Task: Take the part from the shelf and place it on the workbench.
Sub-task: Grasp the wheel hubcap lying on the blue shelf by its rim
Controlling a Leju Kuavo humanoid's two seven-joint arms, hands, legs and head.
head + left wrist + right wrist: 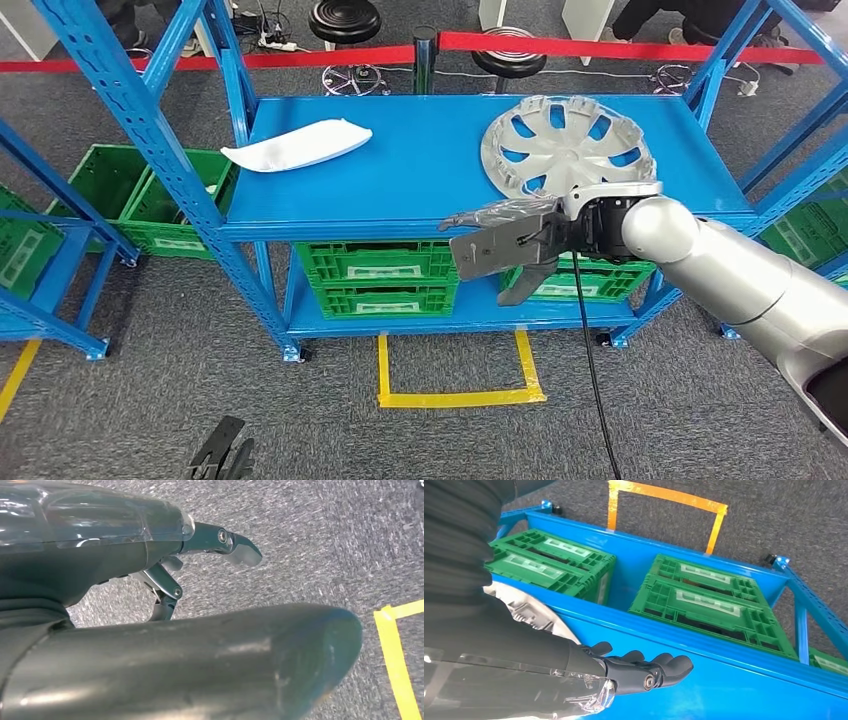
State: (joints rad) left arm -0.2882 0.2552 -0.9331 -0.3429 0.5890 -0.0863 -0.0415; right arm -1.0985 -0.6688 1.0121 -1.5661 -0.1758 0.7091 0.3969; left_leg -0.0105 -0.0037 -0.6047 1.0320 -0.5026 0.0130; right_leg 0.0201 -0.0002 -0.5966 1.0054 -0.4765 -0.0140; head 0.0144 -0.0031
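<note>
Nearest: left hand [222, 455] low over grey carpet [150, 400], dark fingers loosely apart, nothing held; same in left wrist view [220, 540], fingers spread above carpet, yellow tape [395, 650] off to one side.

Yellow tape square [460, 398] on floor just in front of blue rack [400, 180].

Right hand [505, 240] at front edge of top shelf, silver arm coming in from the right, fingers stretched flat and slightly apart, thumb hanging down, holding nothing. Right wrist view: fingertips [674, 665] over blue shelf surface, not clearly touching it; rim of hubcap [531, 615] just beside palm.

Task part: silver hubcap [568, 145] lying flat on top shelf, right half, just behind the right hand; contact with hand cannot be told. White curved plastic piece [298, 146] on left half of same shelf, well apart from hubcap.

Lower shelf: green crates [378, 275] stacked, white labels on sides; contents not visible. Second green stack [580, 280] partly behind hand. More green crates [165, 200] on floor left of rack, open side up, insides partly hidden by rack post.

Far: red barrier belt [330, 55] on post, black stools [345, 20] behind it.
</note>
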